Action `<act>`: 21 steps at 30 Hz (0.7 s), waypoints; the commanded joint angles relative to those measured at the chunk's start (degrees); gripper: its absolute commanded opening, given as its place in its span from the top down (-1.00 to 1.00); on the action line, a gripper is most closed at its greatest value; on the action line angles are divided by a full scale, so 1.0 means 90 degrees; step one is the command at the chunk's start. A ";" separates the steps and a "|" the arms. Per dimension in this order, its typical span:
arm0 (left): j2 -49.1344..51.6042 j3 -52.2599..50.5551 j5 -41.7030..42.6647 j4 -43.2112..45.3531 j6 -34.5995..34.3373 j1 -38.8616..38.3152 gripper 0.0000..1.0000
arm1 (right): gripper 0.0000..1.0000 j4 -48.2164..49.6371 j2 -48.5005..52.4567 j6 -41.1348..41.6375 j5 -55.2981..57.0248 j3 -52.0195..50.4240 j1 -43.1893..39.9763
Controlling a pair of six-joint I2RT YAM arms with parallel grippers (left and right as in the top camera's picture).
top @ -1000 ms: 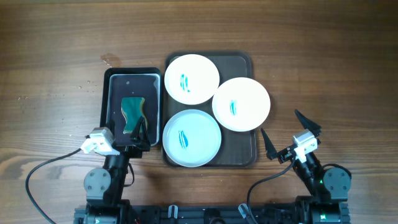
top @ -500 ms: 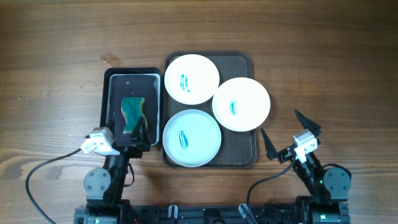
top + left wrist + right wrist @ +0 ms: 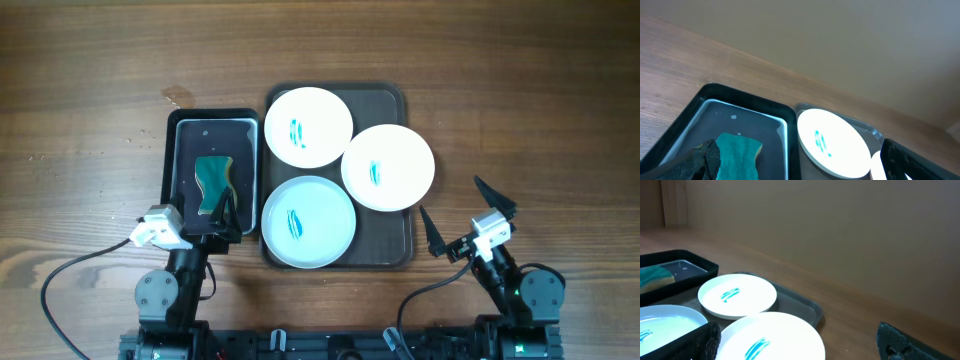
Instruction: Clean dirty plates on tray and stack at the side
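Three white plates with teal smears lie on the dark brown tray [image 3: 385,235]: one at the back [image 3: 308,127], one at the right [image 3: 388,167], one at the front [image 3: 308,221]. My left gripper [image 3: 205,222] is open and empty over the near end of the black tray, close to the teal sponge [image 3: 213,183]. My right gripper [image 3: 465,215] is open and empty over the table, right of the brown tray. The left wrist view shows the sponge [image 3: 737,155] and the back plate [image 3: 832,142]. The right wrist view shows the right plate [image 3: 772,337] and the back plate [image 3: 737,296].
A smaller black glossy tray [image 3: 170,150] holding water stands left of the brown tray. Bare wooden table [image 3: 520,120] lies right of the brown tray and at the far side.
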 commanded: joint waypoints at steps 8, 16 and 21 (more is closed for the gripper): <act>-0.0044 -0.0063 0.0568 0.0442 -0.0017 -0.0041 -1.00 | -0.99 0.0114 -0.0039 0.0600 -0.0610 0.0000 -0.0015; 0.0376 0.0889 0.0736 0.0940 -0.0012 -0.0039 -1.00 | -1.00 -0.1331 0.0957 0.0724 -0.0704 0.2307 -0.0015; 0.1746 0.2839 0.0733 -0.0746 0.0012 -0.0039 -1.00 | -1.00 -0.2997 0.3058 0.0831 -0.0709 0.4816 -0.0015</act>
